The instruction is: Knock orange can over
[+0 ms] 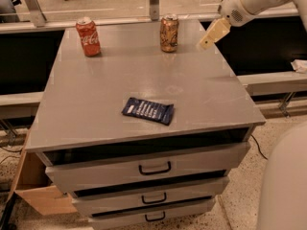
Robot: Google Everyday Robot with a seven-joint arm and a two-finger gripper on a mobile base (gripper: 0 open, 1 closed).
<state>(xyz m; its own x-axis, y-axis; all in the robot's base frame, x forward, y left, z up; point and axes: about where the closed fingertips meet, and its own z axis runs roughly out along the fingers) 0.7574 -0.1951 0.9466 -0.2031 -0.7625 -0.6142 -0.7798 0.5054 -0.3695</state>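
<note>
The orange can, bronze-toned with a silver top, stands upright near the back edge of the grey cabinet top. My gripper hangs from the white arm at the upper right, above the top's back right corner. It sits to the right of the can and apart from it, its cream fingers pointing down and to the left.
A red Coca-Cola can stands upright at the back left. A dark blue snack packet lies flat near the middle front. The cabinet has three drawers below. A cardboard box sits at the lower left on the floor.
</note>
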